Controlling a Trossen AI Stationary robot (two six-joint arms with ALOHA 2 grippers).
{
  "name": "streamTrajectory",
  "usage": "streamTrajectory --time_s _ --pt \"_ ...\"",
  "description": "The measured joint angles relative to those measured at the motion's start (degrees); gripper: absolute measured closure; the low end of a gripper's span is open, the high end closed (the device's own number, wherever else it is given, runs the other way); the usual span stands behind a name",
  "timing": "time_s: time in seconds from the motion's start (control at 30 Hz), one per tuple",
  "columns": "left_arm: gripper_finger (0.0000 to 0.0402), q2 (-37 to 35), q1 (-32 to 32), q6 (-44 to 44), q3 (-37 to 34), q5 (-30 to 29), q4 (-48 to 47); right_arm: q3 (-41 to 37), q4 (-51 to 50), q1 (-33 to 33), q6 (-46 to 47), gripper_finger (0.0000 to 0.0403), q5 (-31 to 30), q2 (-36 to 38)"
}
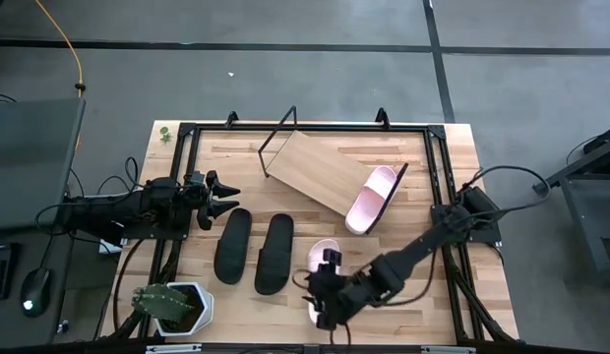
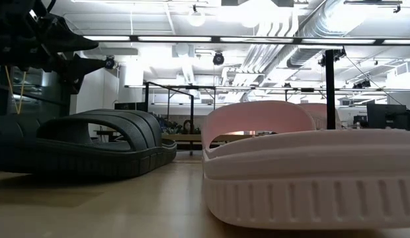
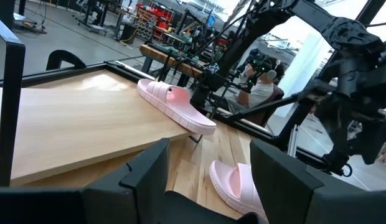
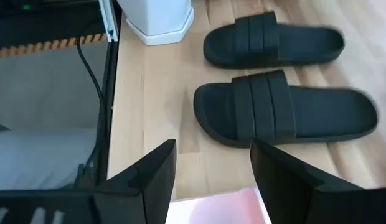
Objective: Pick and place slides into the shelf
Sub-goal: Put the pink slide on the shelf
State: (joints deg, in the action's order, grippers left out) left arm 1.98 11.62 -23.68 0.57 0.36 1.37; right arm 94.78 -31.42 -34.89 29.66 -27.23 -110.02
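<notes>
Your pink slide [image 1: 319, 278] lies lengthwise toward the table's front edge; the right gripper [image 1: 321, 295], fingers half open, hovers over it

I take the shelf [image 1: 320, 174] as my mark. Its board is bare except at the right end, where one pink slide [image 1: 370, 198] lies, so that end is blocked. In front of the shelf the two black slides [image 1: 253, 248] lie side by side, with a narrow strip of bare table between them. My left gripper [image 1: 226, 197] hangs open just left of the shelf.
</notes>
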Motion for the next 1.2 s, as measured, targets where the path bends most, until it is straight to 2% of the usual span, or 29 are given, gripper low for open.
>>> streamTrajectory --time_s 0.3,0.5,0.9,1.2 --pt "0.0197 0.0 0.0 0.0 0.01 -1.01 -0.07 0.0 -0.91 -4.21 -0.45 0.0206 -7.23 -0.37" --pt "0.0197 0.0 0.0 0.0 0.0 -1.08 -0.44 0.0 -1.99 -4.36 -3.2 0.0206 -6.88 -1.42" --pt "0.0197 0.0 0.0 1.14 -0.01 -1.48 -0.5 0.0 -6.57 -3.73 -3.16 0.0206 -6.77 -2.9" --pt "0.0197 0.0 0.0 1.14 -0.01 -1.48 -0.46 0.75 -9.52 -2.9 -1.63 0.0206 -4.2 -3.45"
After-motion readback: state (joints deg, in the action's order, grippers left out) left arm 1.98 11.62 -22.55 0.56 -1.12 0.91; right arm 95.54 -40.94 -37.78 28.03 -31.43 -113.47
